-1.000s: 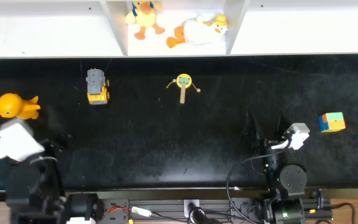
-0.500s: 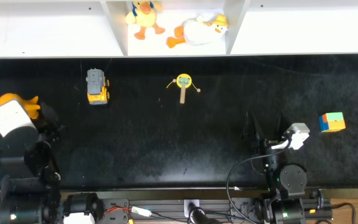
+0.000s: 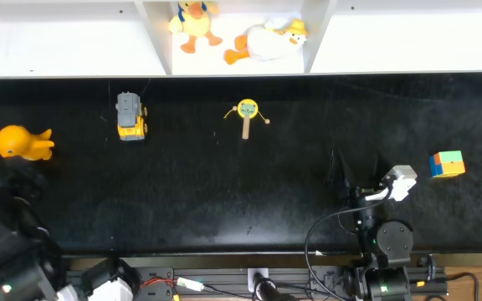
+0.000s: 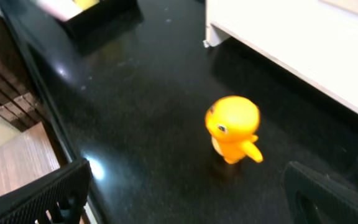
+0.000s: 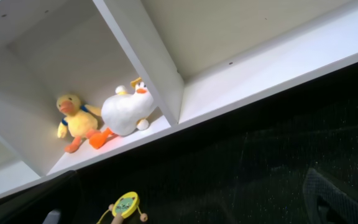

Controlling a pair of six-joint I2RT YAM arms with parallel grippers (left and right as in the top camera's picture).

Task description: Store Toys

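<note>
My left end effector (image 4: pixel 185 186) hangs with its fingers spread wide, gripping nothing. The orange duck toy (image 4: pixel 234 130) stands upright on the glossy black counter (image 4: pixel 135 93) ahead of it. From above, that duck sits at 9 o'clock, the truck (image 3: pixel 130 115) at 10, the rattle (image 3: pixel 247 113) at 12 and the cube (image 3: pixel 447 164) at 3. My right end effector (image 5: pixel 188 193) is also spread and empty, facing the white shelf (image 5: pixel 260 74) with 2 plush ducks (image 5: pixel 126 112). Wood floor (image 4: pixel 14 168) borders the counter.
</note>
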